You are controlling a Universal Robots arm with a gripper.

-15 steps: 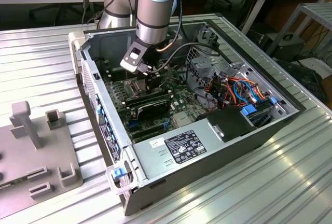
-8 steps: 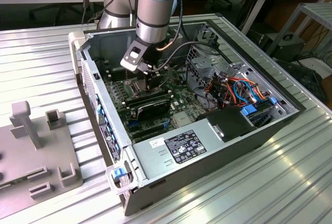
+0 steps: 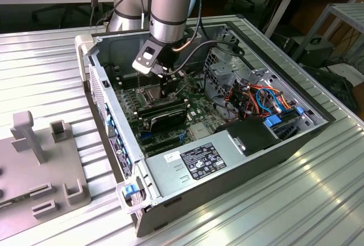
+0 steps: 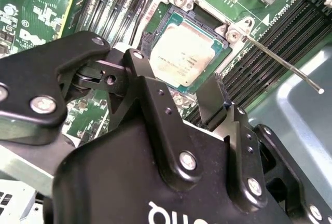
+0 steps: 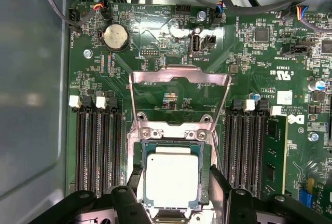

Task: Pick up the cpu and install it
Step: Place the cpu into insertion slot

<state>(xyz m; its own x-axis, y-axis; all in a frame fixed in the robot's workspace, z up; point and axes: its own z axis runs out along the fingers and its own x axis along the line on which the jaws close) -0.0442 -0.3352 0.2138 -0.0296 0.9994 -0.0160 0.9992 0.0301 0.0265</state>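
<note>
Exterior view: an open computer case (image 3: 227,160) lies on a ribbed metal bench (image 3: 45,58). The robot arm (image 3: 170,1) reaches down into it, with its pincer (image 3: 166,89) low over the green motherboard (image 3: 136,101), near a long black card (image 3: 165,115).

Second wrist view: the cpu (image 4: 181,60) lies flat in its socket. The black fingers (image 4: 140,71) are spread, one on each side of it. A thin metal lever (image 4: 280,63) juts out nearby.

First wrist view: the hinged socket frame (image 5: 179,79) stands open beyond the chip, with memory slots (image 5: 98,146) on both sides.
</note>
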